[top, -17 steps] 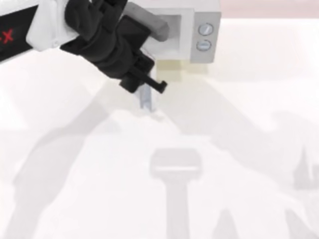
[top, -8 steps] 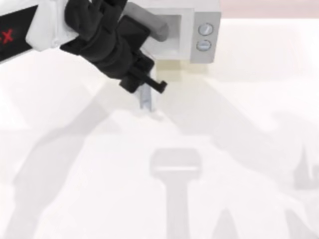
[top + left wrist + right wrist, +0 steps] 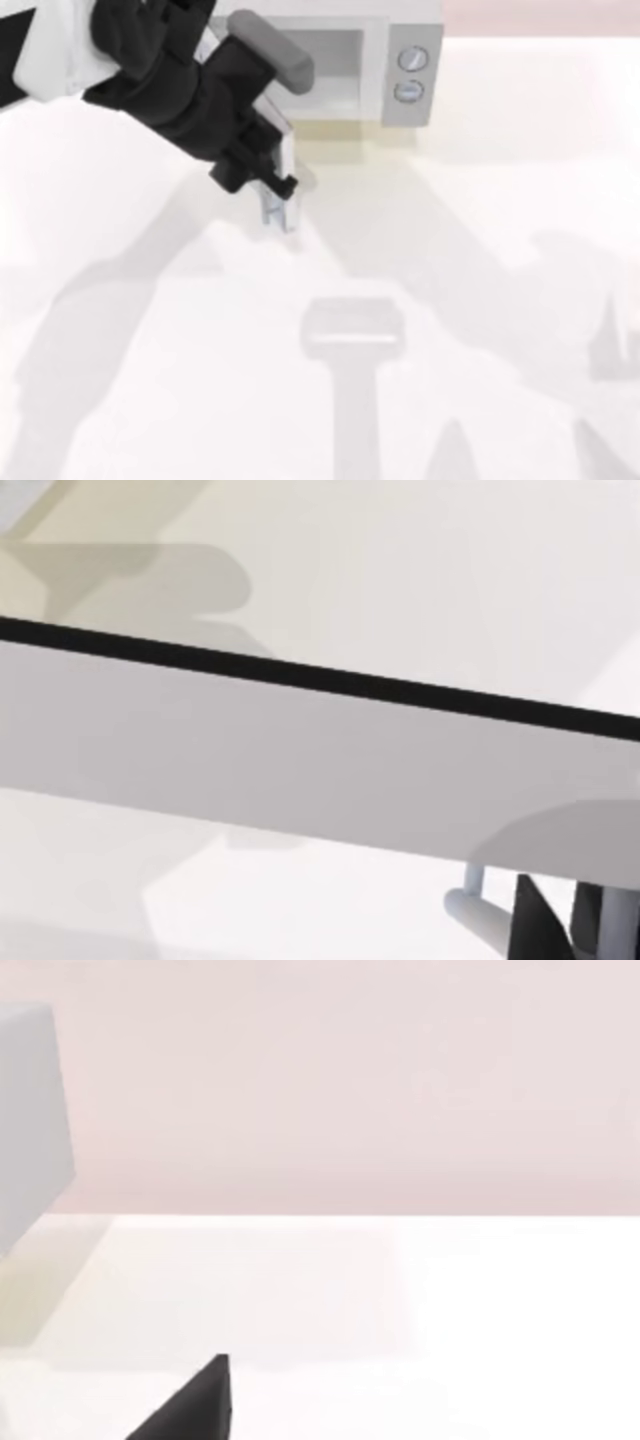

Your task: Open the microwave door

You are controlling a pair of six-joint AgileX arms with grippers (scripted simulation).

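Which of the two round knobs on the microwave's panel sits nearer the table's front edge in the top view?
The lower knob, just below the other knob on the grey panel of the microwave, at the open cavity's right.

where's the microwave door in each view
Top view: the microwave door hangs swung open at the oven's left front, mostly hidden under the left gripper.
Left wrist view: the door fills the middle as a broad grey band with a black edge.
Right wrist view: the door is not in it; only a grey corner of the microwave shows.
Shared landmark: the microwave body.
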